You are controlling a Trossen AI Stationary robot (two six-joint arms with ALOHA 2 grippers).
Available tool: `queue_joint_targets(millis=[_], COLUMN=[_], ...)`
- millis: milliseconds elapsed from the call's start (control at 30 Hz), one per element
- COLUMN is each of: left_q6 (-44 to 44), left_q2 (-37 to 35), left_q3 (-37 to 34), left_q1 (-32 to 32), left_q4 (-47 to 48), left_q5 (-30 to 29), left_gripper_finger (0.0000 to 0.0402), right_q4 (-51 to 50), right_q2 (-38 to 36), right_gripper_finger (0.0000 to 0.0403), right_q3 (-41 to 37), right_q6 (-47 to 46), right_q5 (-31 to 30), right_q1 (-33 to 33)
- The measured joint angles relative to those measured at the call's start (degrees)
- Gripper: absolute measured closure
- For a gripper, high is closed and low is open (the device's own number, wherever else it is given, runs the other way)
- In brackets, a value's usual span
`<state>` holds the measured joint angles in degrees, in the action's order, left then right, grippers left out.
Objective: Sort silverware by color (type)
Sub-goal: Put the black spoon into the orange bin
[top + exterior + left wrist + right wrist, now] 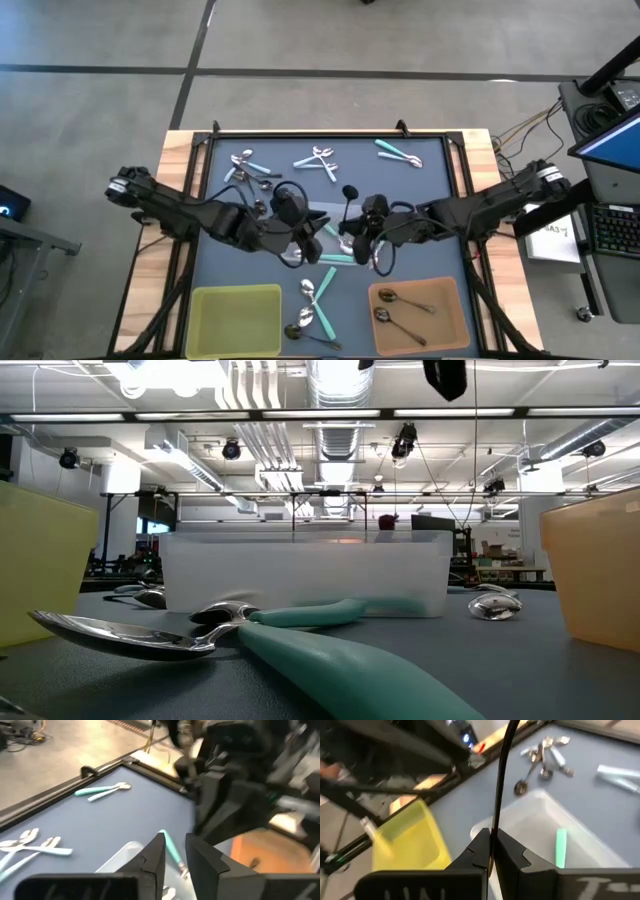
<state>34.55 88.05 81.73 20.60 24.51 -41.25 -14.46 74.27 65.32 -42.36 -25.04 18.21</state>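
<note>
Spoon, dark-handled, is pinched upright in the clenched right gripper over the clear bin. It looks light, stiff, slippery; mid-handle is gripped best. Left gripper is parted, empty.

Blue table mat on a wooden table. Clear bin at centre. Yellow bin at 7 o'clock; brown bin at 5 o'clock. Keyboard at 3 o'clock, off the table.
</note>
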Motion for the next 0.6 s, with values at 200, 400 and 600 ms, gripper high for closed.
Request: queue_joint_targets(millis=[200, 400, 600], left_q6=[1.53, 5.72, 8.65], left_q2=[-0.61, -0.69, -0.74], left_q3=[5.44, 11.37, 14.37], left_q1=[0.7, 2.35, 3.02], left_q4=[17.58, 37.36, 49.86], left_q5=[0.01, 2.5, 8.91], left_gripper_finger=[0.0316, 0.0314, 0.0314], right_q4=[-15.69, -30.48, -32.93], right_q2=[-3.07, -0.72, 4.67], right_gripper_finger=[0.0394, 0.0394, 0.0394], right_q3=[0.04, 0.02, -0.02], right_q6=[-9.29, -21.25, -22.7], right_q5=[14.04, 25.83, 33.99], right_q1=[3.79, 13.57, 22.53])
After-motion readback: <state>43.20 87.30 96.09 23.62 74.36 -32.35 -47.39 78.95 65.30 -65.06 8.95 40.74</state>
